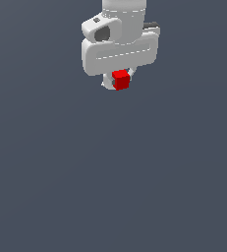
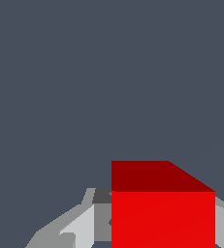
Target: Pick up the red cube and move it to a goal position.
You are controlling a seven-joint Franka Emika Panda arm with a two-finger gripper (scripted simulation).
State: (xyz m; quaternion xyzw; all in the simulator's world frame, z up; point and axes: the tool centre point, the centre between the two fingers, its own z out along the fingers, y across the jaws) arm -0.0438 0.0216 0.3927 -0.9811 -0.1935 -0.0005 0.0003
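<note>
The white gripper (image 1: 120, 81) hung near the top of the exterior view, a little to that view's right of the middle, with the wide white body of the hand above it and the round arm link going out of the picture at the top edge. Between its two short fingers (image 1: 106, 82) sat the red cube (image 1: 121, 79), and the fingers were closed against its sides, so the claw was only as far open as the cube is wide. The cube was much narrower than the hand. In the wrist view the red cube (image 2: 163, 218) filled a large part of the picture close to the camera, showing a bright face and a darker face, with a grey finger (image 2: 79, 225) touching one side; the other finger was mostly cut by the picture edge, so its contact was probably the same, but this was hard to see. Behind everything there was only a flat dark grey-blue surface (image 1: 110, 187).
</note>
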